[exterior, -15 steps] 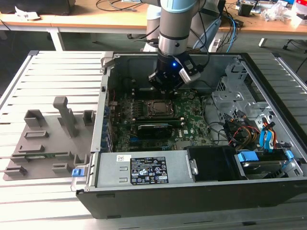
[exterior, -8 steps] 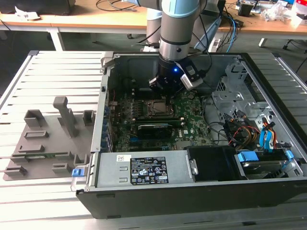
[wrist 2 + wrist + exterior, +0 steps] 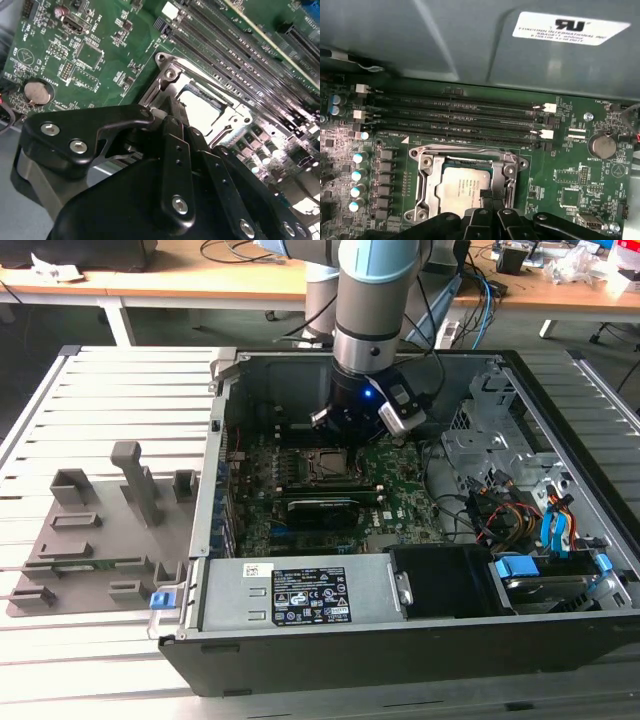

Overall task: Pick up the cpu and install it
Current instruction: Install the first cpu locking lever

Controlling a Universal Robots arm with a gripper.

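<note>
Black gripper [image 3: 490, 212] low over socket frame [image 3: 422, 175] — chip [image 3: 462, 190] seated inside, silver top up; fingers shut — tips touching chip's near edge.

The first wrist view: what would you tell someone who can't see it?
A silvery cpu sits inside its metal socket frame on a green motherboard, with the robot's black claw right over its edge. Long black memory slots run beside the frame.
</note>
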